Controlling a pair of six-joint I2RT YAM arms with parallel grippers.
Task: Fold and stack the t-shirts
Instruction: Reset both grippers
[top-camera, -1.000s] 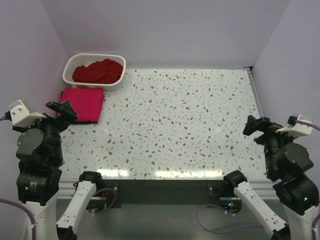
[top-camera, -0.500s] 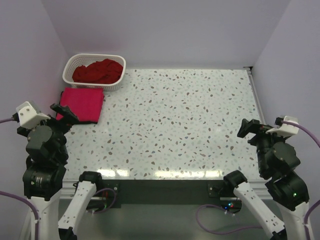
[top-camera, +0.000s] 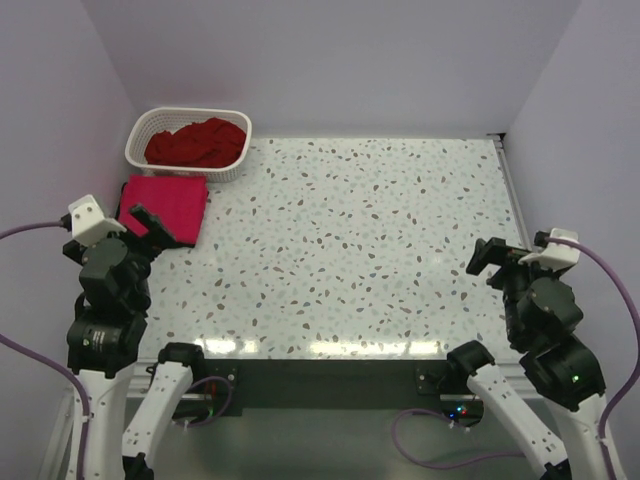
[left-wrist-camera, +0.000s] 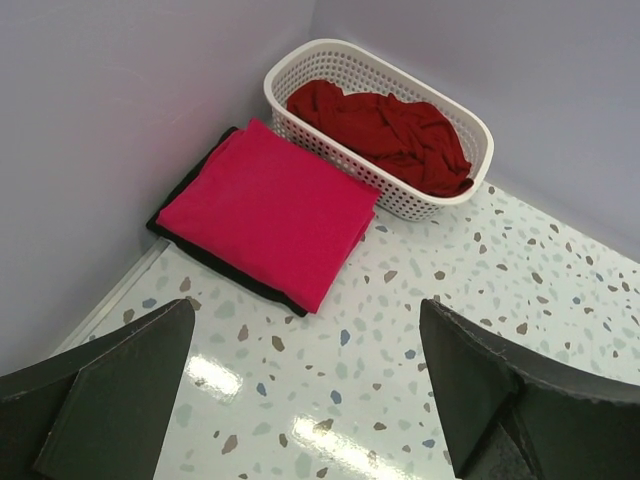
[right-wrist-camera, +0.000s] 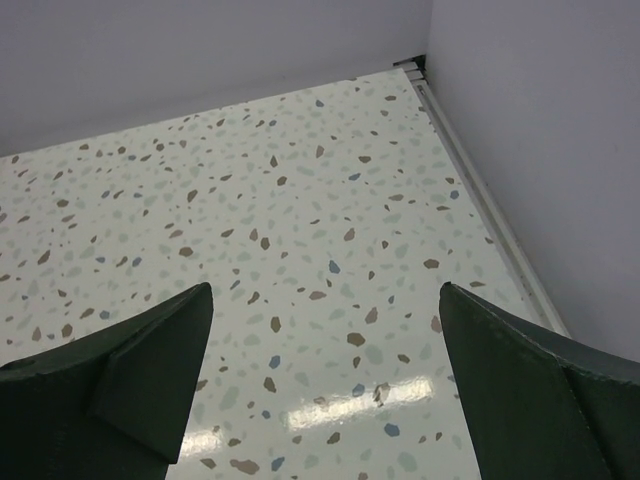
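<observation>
L gripper (top-camera: 152, 227) hangs over near-left part of speckled table (top-camera: 350, 250), fingers spread wide, nothing btwn them. R gripper (top-camera: 491, 258) at near-right side, likewise spread, holding nothing. Beyond L gripper, along left wall (left-wrist-camera: 90, 120): pinkish-red t-shirt (left-wrist-camera: 265, 210) folded flat atop folded black t-shirt (left-wrist-camera: 218, 266), black edge showing at near & left sides. Just behind stack, far-left corner: white lattice basket (left-wrist-camera: 420, 200) w/ darker red t-shirt (left-wrist-camera: 385, 130) bunched inside, unfolded.
</observation>
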